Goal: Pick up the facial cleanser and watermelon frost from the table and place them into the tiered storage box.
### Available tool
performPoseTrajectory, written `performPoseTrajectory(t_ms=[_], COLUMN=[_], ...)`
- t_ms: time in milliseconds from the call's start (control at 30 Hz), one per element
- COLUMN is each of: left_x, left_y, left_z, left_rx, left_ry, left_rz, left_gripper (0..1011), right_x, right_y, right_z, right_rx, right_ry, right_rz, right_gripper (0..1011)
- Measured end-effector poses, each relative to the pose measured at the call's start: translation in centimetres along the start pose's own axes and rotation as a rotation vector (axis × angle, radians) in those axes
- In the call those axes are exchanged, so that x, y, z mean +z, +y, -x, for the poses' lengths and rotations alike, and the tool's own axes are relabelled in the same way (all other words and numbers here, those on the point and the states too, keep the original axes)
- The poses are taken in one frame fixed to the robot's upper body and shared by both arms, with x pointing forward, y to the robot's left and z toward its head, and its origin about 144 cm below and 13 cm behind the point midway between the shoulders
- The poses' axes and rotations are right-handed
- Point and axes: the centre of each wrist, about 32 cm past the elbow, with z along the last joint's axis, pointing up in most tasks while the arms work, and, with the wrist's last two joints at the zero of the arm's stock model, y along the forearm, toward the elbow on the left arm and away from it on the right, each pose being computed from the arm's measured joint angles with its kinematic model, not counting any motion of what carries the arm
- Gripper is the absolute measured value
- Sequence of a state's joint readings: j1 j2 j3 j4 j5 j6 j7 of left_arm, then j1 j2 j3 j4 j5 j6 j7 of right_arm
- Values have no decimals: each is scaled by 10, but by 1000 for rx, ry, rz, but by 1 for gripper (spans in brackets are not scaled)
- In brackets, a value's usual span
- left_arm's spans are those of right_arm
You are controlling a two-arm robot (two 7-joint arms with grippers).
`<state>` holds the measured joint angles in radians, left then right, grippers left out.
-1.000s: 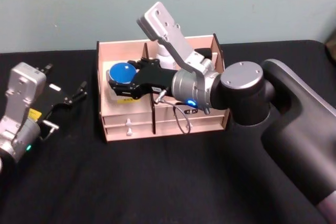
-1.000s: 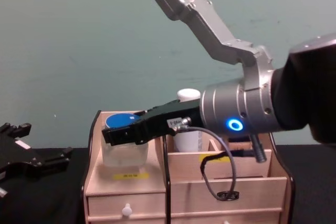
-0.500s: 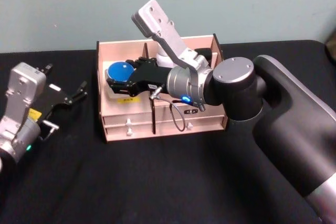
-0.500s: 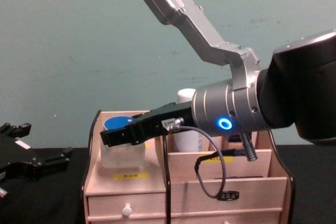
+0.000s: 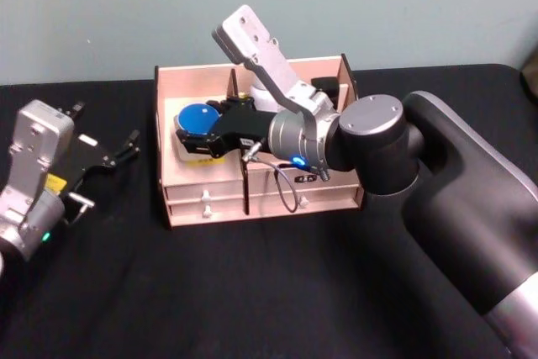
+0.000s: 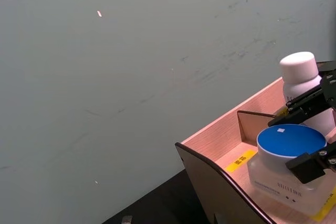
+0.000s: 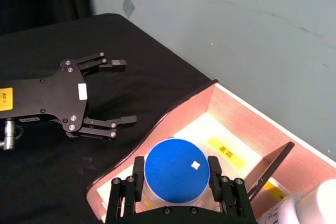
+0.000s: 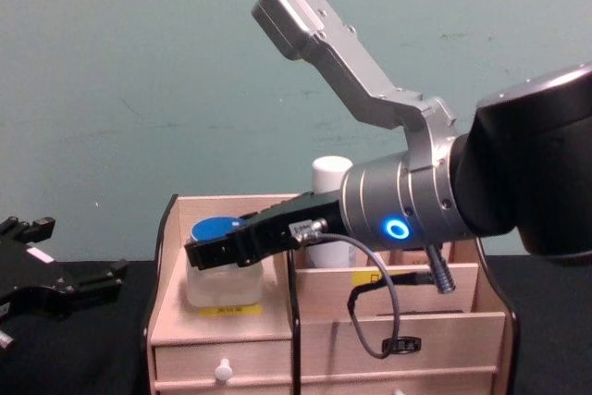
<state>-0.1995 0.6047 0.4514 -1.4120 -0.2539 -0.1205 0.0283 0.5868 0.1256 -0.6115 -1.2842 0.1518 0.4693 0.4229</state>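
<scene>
We see right hand (image 7: 176, 187) closed on blue-lid jar (image 7: 177, 170), lowered into box (image 5: 198, 199) left compartment; white bottle (image 6: 303, 85) already inside. Release left. Left hand (image 7: 113, 92) open, empty, parked above bench (image 5: 252, 292).

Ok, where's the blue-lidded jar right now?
The blue-lidded jar sits in the tiered storage box's left compartment, between the right gripper's fingers, beside the white bottle.

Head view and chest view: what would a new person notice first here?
Probably the right gripper, reaching over the pale wooden tiered storage box with its black fingers on either side of a clear jar with a round blue lid in the left upper compartment. A white-capped bottle stands behind it; the left gripper waits, open, over the black table.
</scene>
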Motion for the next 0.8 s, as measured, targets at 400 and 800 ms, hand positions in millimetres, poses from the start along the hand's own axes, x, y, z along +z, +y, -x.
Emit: performPoseTrajectory(t_ms=[400,800], left_x=[0,0], left_y=[0,0], left_z=[0,0], left_rx=[0,0], left_ry=[0,0], left_rz=[0,0], left_gripper=[1010,1010], right_x=[-2,-1], right_y=[1,0], right_z=[0,-1], right_rx=[0,-2], right_ry=[-4,-4], right_rz=[5,0], right_gripper=[735,986])
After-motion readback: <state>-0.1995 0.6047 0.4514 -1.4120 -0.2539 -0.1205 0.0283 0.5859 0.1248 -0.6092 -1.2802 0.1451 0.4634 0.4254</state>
